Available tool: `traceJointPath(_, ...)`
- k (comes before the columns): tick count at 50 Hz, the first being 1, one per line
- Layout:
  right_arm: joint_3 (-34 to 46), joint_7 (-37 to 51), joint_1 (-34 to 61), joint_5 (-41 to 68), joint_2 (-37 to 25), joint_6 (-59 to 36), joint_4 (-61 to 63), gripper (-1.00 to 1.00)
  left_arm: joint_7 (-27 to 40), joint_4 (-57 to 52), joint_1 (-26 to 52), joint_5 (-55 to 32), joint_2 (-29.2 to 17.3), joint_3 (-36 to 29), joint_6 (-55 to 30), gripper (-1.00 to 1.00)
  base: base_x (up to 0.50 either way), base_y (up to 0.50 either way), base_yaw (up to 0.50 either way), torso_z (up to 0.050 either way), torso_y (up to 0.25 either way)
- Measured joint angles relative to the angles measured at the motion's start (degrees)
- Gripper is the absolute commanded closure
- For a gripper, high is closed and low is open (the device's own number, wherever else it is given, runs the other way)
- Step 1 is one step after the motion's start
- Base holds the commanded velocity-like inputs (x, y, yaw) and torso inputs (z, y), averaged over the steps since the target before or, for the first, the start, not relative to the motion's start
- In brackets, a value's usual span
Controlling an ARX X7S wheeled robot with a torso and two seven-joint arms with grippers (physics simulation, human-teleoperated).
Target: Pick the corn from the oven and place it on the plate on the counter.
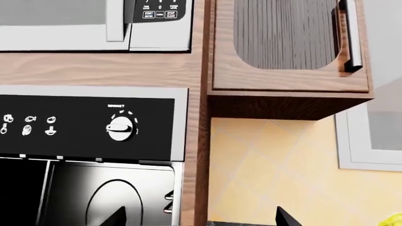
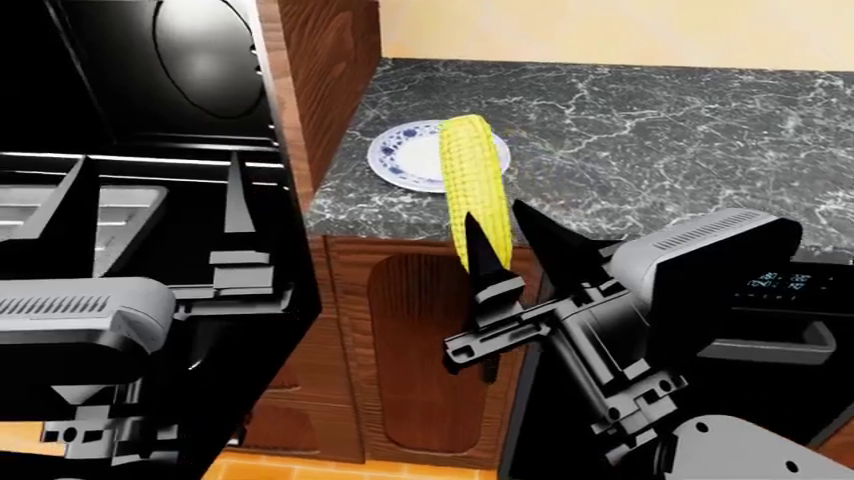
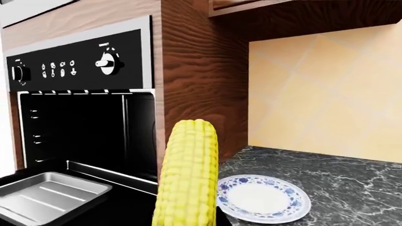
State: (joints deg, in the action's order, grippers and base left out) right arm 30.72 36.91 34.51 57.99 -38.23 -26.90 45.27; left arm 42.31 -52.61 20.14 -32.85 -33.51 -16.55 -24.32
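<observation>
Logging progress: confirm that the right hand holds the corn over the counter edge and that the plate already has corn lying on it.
Not quite. The right hand does hold the corn, but the plate is bare, as the right wrist view shows.

Grey ribbed arm housings, black angular brackets, pointed black fingers (image 2: 483,262)

**Open counter ahead, cabinet wall on your left**

Your right gripper (image 2: 523,245) holds the corn (image 2: 475,185) upright, its far end over the plate (image 2: 404,155); the counter (image 2: 667,120) around and beyond the plate lies bare, so nothing blocks that side; the wood cabinet side (image 3: 201,75) rises just beside the plate, between it and the oven (image 3: 88,127); the upper cabinet (image 1: 289,52) overhangs the counter; your left gripper (image 2: 154,200) sits before the oven's open cavity, near the grey baking tray (image 3: 47,193).
</observation>
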Motion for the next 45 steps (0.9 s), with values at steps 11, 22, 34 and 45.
traceJointPath(11, 0.0, 0.3, 0.1, 0.5, 0.0, 0.1, 0.2, 1.0, 0.2, 0.0, 0.0, -0.1, -0.2, 0.0, 0.1, -1.0, 0.2, 0.02, 0.49, 0.0, 0.001)
traceJointPath(22, 0.2, 0.3, 0.2, 0.7, 0.1, 0.2, 0.2, 1.0, 0.3, 0.2, 0.3, -0.2, -0.4, 0.0, 0.1, -1.0, 0.2, 0.04, 0.24, 0.0, 0.001)
traceJointPath(34, 0.2, 0.1, -0.1, 0.6, 0.1, 1.0, 0.8, 1.0, 0.5, 0.2, 0.1, -0.1, -0.6, -0.1, 0.4, -1.0, 0.07, -0.06, 0.0, 0.0, 0.001)
traceJointPath(45, 0.4, 0.4, 0.0, 0.9, 0.0, 0.8, 0.9, 1.0, 0.6, 0.2, -0.2, 0.0, -0.6, -0.3, 0.8, -1.0, 0.1, -0.49, 0.0, 0.0, 0.001)
